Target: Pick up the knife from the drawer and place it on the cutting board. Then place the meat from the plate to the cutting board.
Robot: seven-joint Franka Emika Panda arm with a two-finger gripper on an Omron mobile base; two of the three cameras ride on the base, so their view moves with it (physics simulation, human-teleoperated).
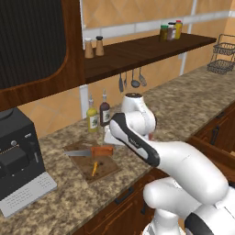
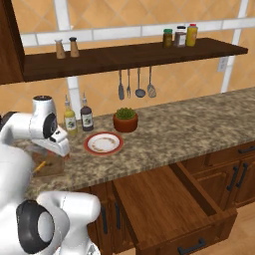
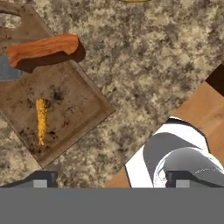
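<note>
Knife (image 3: 41,49) and meat (image 3: 41,120) both lying on cutting board (image 3: 70,103) — task looking finished to you. Gripper (image 3: 111,180) hovering above worktop (image 3: 148,57), spread wide, carrying nothing — only retreat remaining.

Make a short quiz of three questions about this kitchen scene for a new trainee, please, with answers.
1. True or false: the knife lies on the cutting board.
2. Where is the meat? A) on the plate B) on the cutting board C) in the drawer
3. Fill in: the drawer is ____ (open/closed).

Key:
1. True; its orange-brown handle and blade rest on the board.
2. B; the orange strip lies on the board, apart from the knife.
3. Open, with no knife inside.
</note>
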